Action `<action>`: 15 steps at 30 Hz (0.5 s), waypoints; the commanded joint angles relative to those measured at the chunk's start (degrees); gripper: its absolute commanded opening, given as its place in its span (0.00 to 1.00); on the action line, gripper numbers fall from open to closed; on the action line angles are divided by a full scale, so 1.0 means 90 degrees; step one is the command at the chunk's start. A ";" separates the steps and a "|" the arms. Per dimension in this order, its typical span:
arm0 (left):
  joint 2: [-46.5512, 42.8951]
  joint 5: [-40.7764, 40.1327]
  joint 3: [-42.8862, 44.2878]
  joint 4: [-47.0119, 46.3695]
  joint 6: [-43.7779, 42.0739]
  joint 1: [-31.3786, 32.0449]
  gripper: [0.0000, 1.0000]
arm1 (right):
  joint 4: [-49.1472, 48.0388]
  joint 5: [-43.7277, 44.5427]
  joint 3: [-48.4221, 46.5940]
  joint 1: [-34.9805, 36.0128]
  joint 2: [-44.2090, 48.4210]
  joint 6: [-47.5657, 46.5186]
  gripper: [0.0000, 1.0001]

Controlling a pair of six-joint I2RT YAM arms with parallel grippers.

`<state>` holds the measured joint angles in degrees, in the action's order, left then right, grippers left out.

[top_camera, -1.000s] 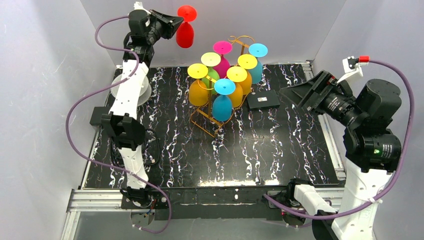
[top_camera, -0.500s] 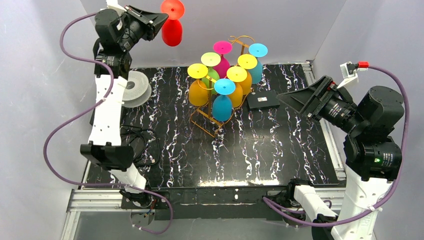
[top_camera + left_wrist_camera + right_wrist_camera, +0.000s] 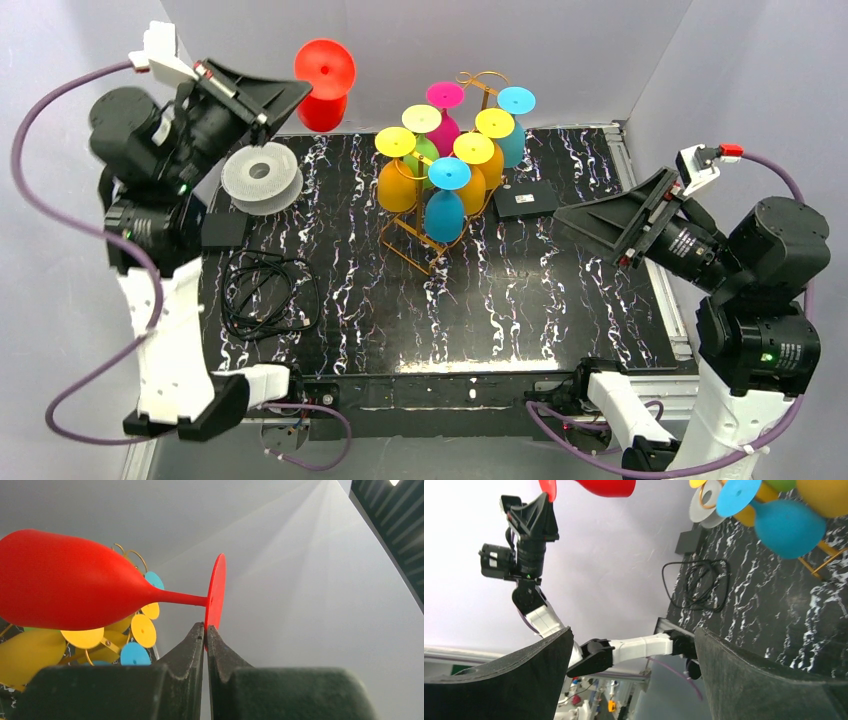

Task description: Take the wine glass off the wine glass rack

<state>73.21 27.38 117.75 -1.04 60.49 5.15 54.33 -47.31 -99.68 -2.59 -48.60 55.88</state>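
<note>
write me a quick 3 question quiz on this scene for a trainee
1. True or false: the red wine glass hangs on the wine glass rack.
2. Which part of the red wine glass does the left gripper pinch? A the bowl; B the stem; C the foot's rim.
3. Fill in: the right gripper is ___, with nothing in it.
Key: 1 false, it is held up clear of the wine glass rack; 2 C; 3 open.

top: high, rear, looks down on table | left wrist: close on red glass, faces wall | right wrist: rolled, looks across table at left arm | shared: red glass, rack
</note>
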 commanded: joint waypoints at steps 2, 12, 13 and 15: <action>-0.0833 0.0608 -0.0166 0.0362 -0.0282 -0.0008 0.00 | 0.0104 -0.0553 -0.0258 0.0019 0.0085 0.0905 0.98; -0.1487 0.1204 -0.0342 0.0909 -0.0278 -0.0013 0.00 | 0.1006 -0.1088 -0.0481 0.0022 -0.0241 0.1596 0.98; -0.1476 0.1299 -0.0319 0.0909 -0.0242 -0.0008 0.00 | 0.0926 -0.1127 -0.0445 0.0018 -0.0258 0.1753 0.98; -0.1521 0.1467 -0.0305 0.0906 -0.0182 -0.0014 0.00 | 0.0702 -0.1215 -0.0379 0.0029 -0.0312 0.2071 0.98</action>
<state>59.94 34.92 114.78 10.31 58.19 5.15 63.44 -55.05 -103.59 -2.57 -50.15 68.23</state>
